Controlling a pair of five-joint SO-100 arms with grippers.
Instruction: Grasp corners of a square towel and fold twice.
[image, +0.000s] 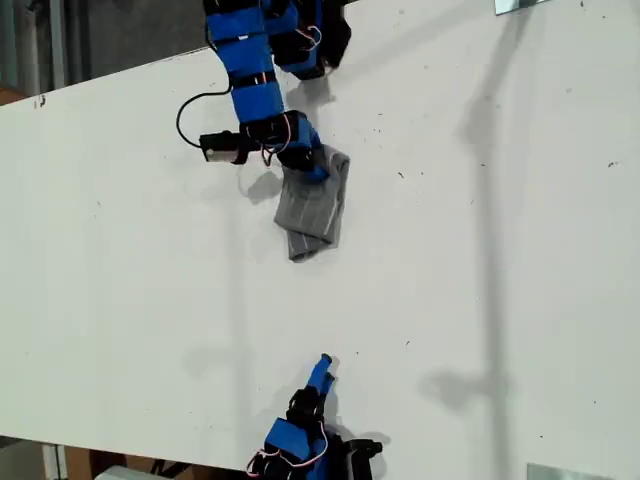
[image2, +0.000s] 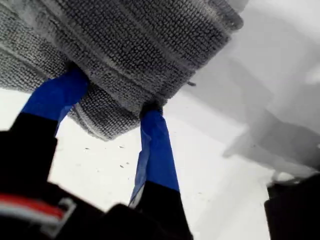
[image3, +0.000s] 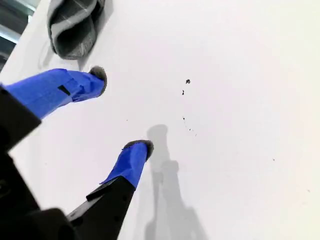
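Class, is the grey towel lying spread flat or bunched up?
Bunched up: the towel is a small folded bundle, gripped by my first gripper; layers overlap in the first wrist view.

Towel (image: 314, 208): bunched on the surface (image: 500, 280), upper middle of the exterior view, under my first gripper (image: 318, 172), whose jaws pinch its upper edge. My second gripper (image: 322, 368): lower middle, well apart from the towel, jaws spread above bare surface.

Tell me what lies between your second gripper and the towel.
Nothing: in the exterior view only bare white table separates my open second gripper from the towel, which my first gripper holds.
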